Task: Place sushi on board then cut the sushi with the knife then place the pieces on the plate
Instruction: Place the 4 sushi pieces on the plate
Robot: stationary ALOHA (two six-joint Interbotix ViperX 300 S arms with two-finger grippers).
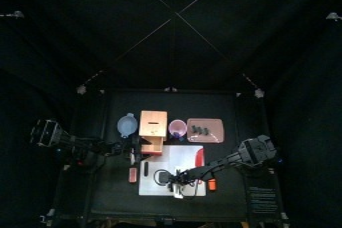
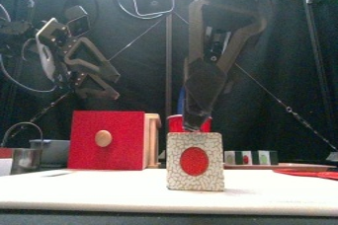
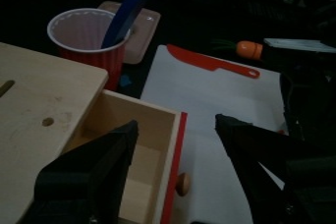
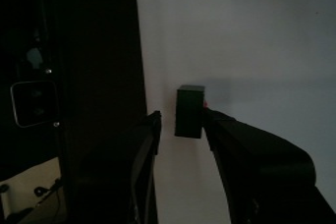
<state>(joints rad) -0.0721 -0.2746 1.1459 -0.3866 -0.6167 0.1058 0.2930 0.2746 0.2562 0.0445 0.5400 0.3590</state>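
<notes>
Black curtains [image 1: 80, 32]. Saw red middle of sushi piece [image 2: 195, 162] from front, dark side from right wrist. Found right gripper [image 4: 186, 118] open above it, left gripper [image 3: 175, 127] wide open, empty.

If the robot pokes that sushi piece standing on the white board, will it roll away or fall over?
The sushi piece looks blocky with flat sides, so it probably won't roll. It stands upright on the white board, a bit taller than wide, so a high push might tip it. It looks stiff, unlikely to squash.
</notes>
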